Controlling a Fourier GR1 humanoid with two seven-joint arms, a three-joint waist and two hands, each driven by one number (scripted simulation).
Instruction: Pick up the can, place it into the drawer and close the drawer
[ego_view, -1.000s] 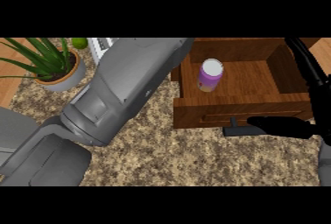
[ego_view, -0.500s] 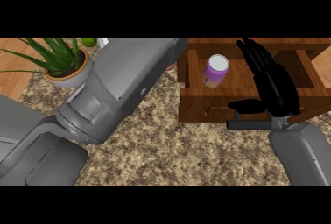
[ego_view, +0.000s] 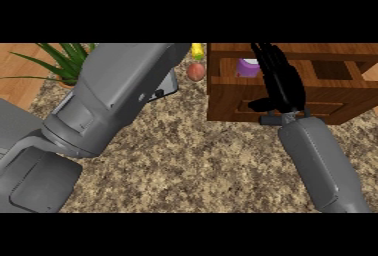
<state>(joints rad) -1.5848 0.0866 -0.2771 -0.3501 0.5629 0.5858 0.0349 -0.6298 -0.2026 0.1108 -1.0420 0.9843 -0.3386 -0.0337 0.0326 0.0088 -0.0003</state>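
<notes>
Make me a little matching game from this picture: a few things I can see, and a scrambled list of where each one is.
Things:
1. can
2. plant
3. right hand
4. left forearm

Places:
A. far left, beside the wooden floor
B. inside the wooden drawer
C. stretched over the drawer's front
D. running diagonally across the speckled counter

Pairs: 1-B, 2-A, 3-C, 4-D

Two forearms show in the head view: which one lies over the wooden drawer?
The right forearm: its black right hand stretches across the drawer beside the purple can. The left forearm crosses the speckled counter instead.
</notes>
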